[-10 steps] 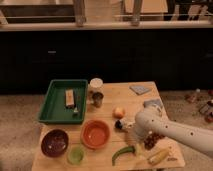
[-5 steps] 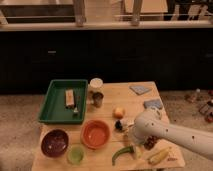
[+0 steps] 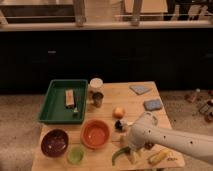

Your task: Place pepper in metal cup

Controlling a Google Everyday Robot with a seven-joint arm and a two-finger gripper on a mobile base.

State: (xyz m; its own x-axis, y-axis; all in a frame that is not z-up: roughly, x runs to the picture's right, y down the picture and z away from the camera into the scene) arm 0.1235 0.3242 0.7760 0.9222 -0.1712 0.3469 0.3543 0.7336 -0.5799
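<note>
The pepper [image 3: 119,155] is a slim curved green pod lying near the table's front edge, right of the light green cup. My white arm comes in from the right, and the gripper [image 3: 131,150] is low over the pepper's right end, covering part of it. The metal cup [image 3: 98,99], small, dark and shiny, stands upright at the back of the table, beside the green tray and in front of the white-lidded jar [image 3: 96,83]. It is far from the gripper, beyond the orange bowl.
The green tray [image 3: 50,107] at back left holds a block. An orange bowl [image 3: 96,134], a dark bowl [image 3: 54,142] and a light green cup [image 3: 76,155] stand in front. A round fruit [image 3: 119,112], a yellow banana-like fruit [image 3: 160,157] and two blue-grey pads [image 3: 153,104] lie to the right.
My arm has moved left and toward the front edge, so the gripper now sits over the pepper's right end. The pepper and the metal cup have not moved.
</note>
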